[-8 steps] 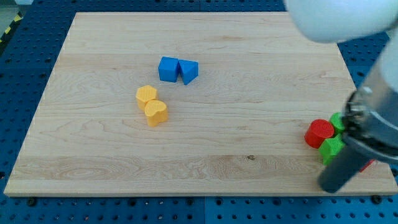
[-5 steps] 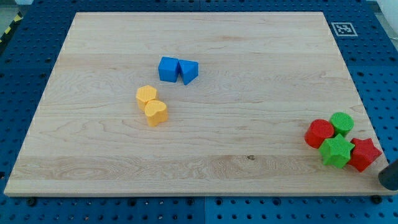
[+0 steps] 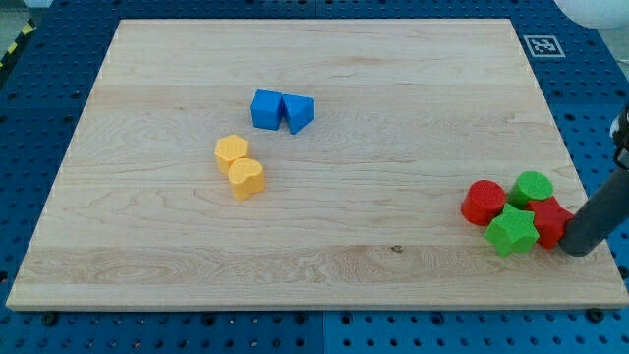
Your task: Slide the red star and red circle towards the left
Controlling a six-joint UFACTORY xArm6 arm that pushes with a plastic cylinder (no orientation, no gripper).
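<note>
The red circle (image 3: 483,202) lies near the board's lower right. The red star (image 3: 550,220) sits to its right, partly hidden behind the green star (image 3: 511,231) and below the green circle (image 3: 533,187). All four touch in a cluster. My tip (image 3: 580,248) stands on the board at the red star's right side, touching it.
A blue cube (image 3: 265,109) and a blue triangle (image 3: 298,112) touch at the upper middle. Two yellow blocks (image 3: 232,151) (image 3: 247,178) touch below them. The wooden board (image 3: 324,59) lies on a blue pegboard. A marker tag (image 3: 543,45) is at the top right.
My tip came back onto the board from the lower right and pushed the red star left. The whole red and green cluster shifted left a little.
</note>
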